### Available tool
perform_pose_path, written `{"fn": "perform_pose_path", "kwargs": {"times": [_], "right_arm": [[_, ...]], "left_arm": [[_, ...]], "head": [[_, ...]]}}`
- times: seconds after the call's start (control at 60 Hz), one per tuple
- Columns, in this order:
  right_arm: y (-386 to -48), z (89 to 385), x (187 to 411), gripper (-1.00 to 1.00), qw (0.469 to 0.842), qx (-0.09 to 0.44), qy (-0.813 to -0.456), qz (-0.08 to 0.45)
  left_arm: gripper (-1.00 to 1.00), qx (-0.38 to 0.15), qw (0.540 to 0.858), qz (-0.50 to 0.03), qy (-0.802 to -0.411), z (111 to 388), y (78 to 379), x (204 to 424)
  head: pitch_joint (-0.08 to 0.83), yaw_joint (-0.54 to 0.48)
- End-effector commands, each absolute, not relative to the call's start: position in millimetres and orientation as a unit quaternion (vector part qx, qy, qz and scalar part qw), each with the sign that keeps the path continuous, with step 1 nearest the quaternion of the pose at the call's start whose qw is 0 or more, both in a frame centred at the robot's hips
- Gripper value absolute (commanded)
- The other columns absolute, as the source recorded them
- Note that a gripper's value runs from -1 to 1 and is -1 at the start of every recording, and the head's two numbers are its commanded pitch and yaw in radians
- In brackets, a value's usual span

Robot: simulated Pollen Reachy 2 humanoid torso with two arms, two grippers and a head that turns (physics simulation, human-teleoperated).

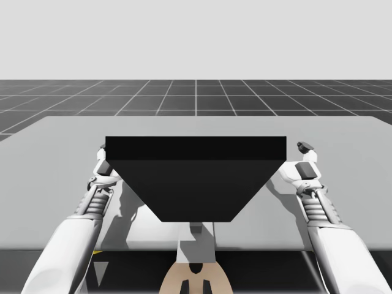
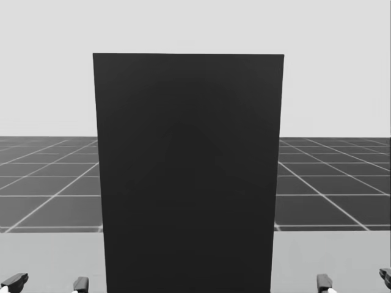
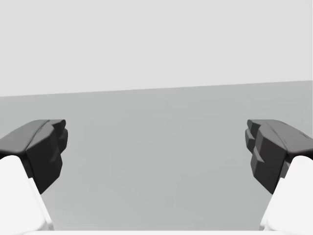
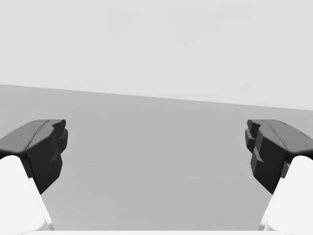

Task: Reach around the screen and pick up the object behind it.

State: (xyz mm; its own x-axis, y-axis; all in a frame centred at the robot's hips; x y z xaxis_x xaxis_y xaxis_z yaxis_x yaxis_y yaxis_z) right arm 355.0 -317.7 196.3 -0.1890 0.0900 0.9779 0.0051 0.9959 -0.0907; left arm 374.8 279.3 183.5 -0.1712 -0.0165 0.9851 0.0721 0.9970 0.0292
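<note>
Wide open and empty, my left gripper (image 3: 156, 147) and right gripper (image 4: 156, 147) sit beside the black screen (image 1: 196, 184) near the front edge of the table (image 1: 61, 141) (no reaching round yet).

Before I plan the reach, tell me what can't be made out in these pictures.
- The object to pick up: in the high and head views the black screen stands in front of it, so its kind, colour and exact place cannot be told.
- The strip of table right behind the screen: hidden by it in the high view.
- The left gripper and right gripper are open in their wrist views, but the head view's bottom edge cuts them off.
</note>
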Motion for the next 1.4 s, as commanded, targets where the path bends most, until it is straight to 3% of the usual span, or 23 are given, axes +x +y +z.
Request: {"fn": "perform_pose_path", "kwargs": {"times": [0.017, 0.2, 0.35, 0.4, 0.583, 0.733, 0.917, 1.067, 1.183, 1.4], "right_arm": [[-317, 196, 352, -1.0, 0.625, -0.046, -0.779, 0.01], [-317, 197, 349, -1.0, 0.645, 0.002, -0.761, 0.072], [-308, 195, 337, -1.0, 0.647, 0.117, -0.736, 0.16], [-305, 195, 334, -1.0, 0.641, 0.126, -0.736, 0.177], [-292, 197, 313, -1.0, 0.582, 0.245, -0.731, 0.259], [-289, 199, 300, -1.0, 0.573, 0.304, -0.7, 0.301], [-285, 194, 293, -1.0, 0.58, 0.335, -0.661, 0.338], [-282, 192, 292, -1.0, 0.582, 0.335, -0.655, 0.347], [-280, 190, 292, -1.0, 0.582, 0.331, -0.657, 0.347], [-277, 190, 291, -1.0, 0.579, 0.327, -0.658, 0.353]], "left_arm": [[-1.0, -0.016, 0.643, -0.037, -0.765, 183, 279, 376], [-1.0, -0.036, 0.672, -0.067, -0.737, 179, 282, 377], [-1.0, -0.11, 0.686, -0.19, -0.694, 175, 281, 368], [-1.0, -0.13, 0.686, -0.213, -0.684, 175, 280, 363], [-1.0, -0.21, 0.65, -0.303, -0.664, 179, 273, 341], [-1.0, -0.252, 0.634, -0.359, -0.638, 176, 268, 330], [-1.0, -0.272, 0.621, -0.418, -0.605, 170, 262, 319], [-1.0, -0.268, 0.621, -0.414, -0.609, 170, 259, 321], [-1.0, -0.265, 0.62, -0.397, -0.623, 172, 250, 333], [-1.0, -0.283, 0.636, -0.418, -0.584, 158, 218, 353]], "head": [[0.009, -0.02], [0.013, -0.02], [0.023, -0.03], [0.026, -0.03], [0.037, -0.04], [0.044, -0.04], [0.051, -0.04], [0.055, -0.03], [0.058, -0.03], [0.069, -0.02]]}}
